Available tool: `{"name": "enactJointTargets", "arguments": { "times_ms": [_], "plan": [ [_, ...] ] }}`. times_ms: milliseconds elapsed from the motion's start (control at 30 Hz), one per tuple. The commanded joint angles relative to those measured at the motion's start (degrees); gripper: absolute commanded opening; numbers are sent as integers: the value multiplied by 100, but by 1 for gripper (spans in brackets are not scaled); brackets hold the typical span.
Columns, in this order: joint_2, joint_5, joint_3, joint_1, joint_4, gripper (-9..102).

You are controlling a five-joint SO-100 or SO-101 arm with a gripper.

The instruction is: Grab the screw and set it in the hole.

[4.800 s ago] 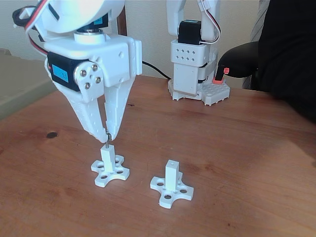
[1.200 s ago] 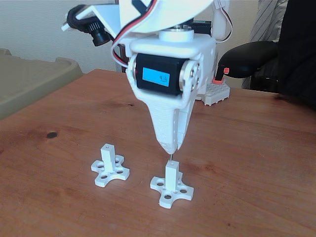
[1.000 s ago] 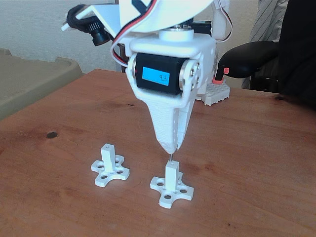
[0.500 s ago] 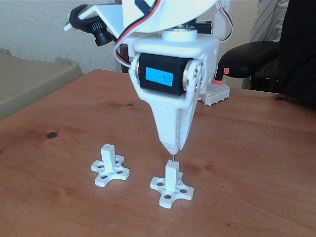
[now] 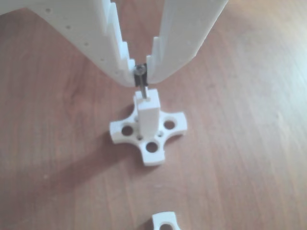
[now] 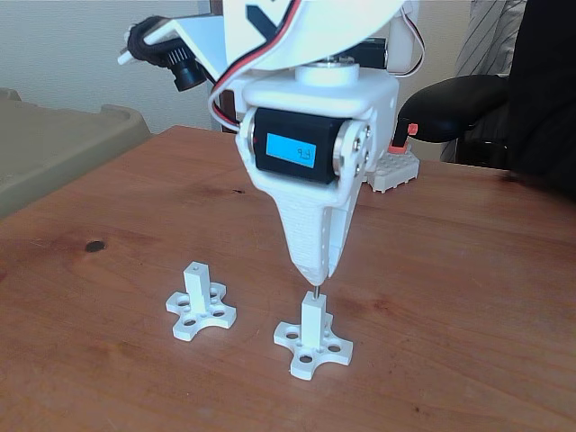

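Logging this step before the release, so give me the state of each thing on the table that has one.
hand: shut on the screw, pointing down over the right post.
screw: upright, head gripped, tip at the top of the right post.
right post: upright on its cross base, under the hand.
left post: upright, top hole empty, nothing touching it.

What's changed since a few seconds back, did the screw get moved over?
Yes. The gripper lifted the screw away from the left post and carried it rightward in the fixed view; it now holds it upright, tip at the hole of the right post. Both posts stayed put, and the grip remains closed.
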State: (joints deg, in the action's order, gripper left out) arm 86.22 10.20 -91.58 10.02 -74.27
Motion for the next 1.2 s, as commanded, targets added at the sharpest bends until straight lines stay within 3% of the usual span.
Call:
{"name": "enactJointTargets", "arguments": {
  "times_ms": [0, 1167],
  "plan": [
    [88, 9, 483, 18, 70, -4],
    [158, -70, 457, -123, 44, -4]
  ]
}}
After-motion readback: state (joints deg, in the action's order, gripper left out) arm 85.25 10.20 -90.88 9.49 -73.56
